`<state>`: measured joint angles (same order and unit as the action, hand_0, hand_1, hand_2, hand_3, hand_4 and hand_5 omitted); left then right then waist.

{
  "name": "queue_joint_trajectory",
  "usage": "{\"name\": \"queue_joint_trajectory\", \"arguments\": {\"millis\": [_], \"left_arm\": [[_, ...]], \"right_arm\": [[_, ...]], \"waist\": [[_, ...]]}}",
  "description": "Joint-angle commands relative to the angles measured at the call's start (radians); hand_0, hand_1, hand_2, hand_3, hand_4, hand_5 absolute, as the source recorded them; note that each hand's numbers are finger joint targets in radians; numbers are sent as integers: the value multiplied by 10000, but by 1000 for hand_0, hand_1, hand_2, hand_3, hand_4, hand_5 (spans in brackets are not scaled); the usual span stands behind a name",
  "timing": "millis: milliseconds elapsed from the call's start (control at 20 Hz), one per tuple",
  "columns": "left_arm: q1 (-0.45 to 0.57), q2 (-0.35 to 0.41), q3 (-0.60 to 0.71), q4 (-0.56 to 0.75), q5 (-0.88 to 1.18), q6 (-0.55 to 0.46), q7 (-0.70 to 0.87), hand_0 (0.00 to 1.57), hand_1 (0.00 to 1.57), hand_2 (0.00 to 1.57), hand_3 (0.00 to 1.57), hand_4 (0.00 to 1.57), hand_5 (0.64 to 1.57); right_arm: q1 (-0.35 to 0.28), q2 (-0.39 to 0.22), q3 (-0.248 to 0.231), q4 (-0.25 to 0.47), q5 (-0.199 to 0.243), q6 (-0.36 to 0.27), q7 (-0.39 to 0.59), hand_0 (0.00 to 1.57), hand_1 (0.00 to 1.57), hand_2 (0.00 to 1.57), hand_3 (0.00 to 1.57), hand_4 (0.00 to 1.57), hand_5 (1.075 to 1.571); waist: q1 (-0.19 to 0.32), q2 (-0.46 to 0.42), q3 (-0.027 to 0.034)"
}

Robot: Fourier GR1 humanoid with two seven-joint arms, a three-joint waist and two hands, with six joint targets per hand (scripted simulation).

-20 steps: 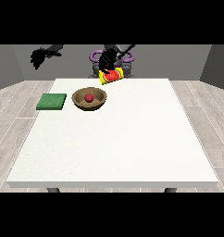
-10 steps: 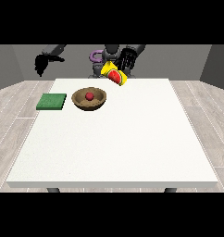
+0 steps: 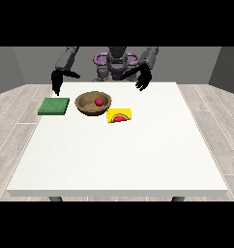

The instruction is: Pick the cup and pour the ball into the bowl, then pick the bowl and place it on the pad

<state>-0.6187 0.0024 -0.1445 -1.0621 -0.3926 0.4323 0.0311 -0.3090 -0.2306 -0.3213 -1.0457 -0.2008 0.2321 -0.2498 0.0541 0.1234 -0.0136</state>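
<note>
One bowl [image 3: 93, 103] holding one red ball [image 3: 98, 101], one yellow cup [image 3: 120, 116] lying at its 4 o'clock (on its side), one green pad [image 3: 54, 106] at 9, two hands hovering, the hand at the view's left [image 3: 56, 81] and the hand at the view's right [image 3: 143, 79], fingers hanging relaxed, holding nothing, over one white table [image 3: 124, 155]

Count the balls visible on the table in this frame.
1: a small red ball lying inside the brown wooden bowl. The tipped yellow cup beside it could hide another.

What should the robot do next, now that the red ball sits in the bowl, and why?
Probably bring the hand at the view's left down to the rim of the bowl. The ball already lies inside it, and the cup lies on its side on the table, held by neither hand. The bowl stands beside the green pad, not on it, so lifting it is what remains.
</note>
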Motion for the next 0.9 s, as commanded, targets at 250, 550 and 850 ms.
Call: {"name": "queue_joint_trajectory", "arguments": {"millis": [250,550,850], "left_arm": [[1662,190,411,-1129,2688,-2278,-2744,0,0,0,0,0,1563],[1570,1226,1217,-1305,3087,-3235,-3021,0,0,0,0,0,1565],[2234,1241,1434,-1536,3114,-3450,-2987,0,0,0,0,0,1565]], "right_arm": [[-438,998,137,800,435,-1615,-507,0,0,0,0,324,1569],[-1595,801,-140,2132,205,-1819,-1189,0,0,0,0,259,1567],[-2005,689,89,3465,239,-1819,-1360,0,0,0,0,201,1562]], "waist": [[779,351,136],[848,851,139],[569,376,138]]}}
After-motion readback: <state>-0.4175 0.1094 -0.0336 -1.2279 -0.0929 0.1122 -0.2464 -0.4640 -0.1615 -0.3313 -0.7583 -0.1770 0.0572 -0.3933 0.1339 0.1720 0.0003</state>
